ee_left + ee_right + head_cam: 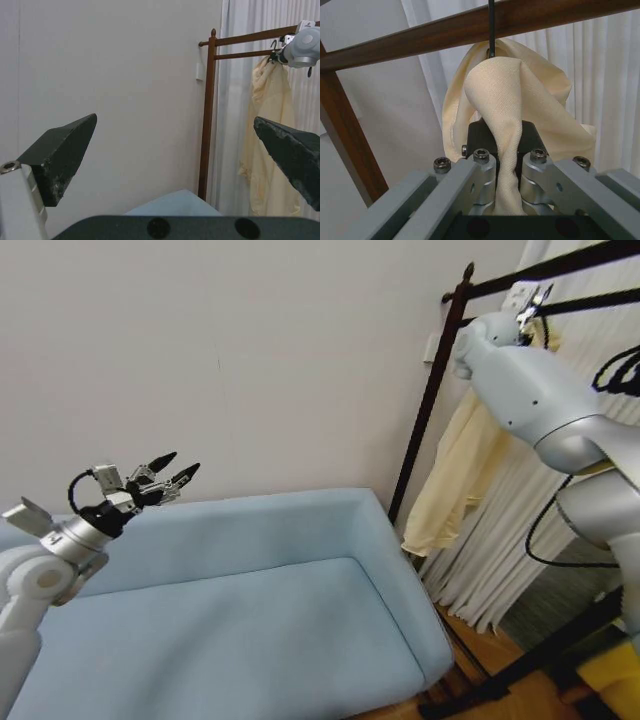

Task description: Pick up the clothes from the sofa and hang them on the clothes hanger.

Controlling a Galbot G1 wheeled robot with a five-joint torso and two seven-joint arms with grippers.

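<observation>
A cream garment (452, 472) hangs from the dark wooden clothes rack (430, 390) at the right of the head view. My right gripper (528, 308) is raised to the rack's rail and is shut on the garment's top. In the right wrist view the cream cloth (495, 90) runs down between the gripper's (504, 165) fingers. A thin black hanger hook (491, 27) goes over the rail (420, 42). My left gripper (165, 473) is open, holding nothing, above the back of the light blue sofa (250, 640). Its dark fingertips (62, 152) are spread wide.
White curtains (500, 540) hang behind the rack, and its foot (500, 675) rests on the wooden floor beside the sofa's right end. A plain wall (250, 360) stands behind the sofa. From the left wrist I see the rack post (206, 115) and the garment (270, 145).
</observation>
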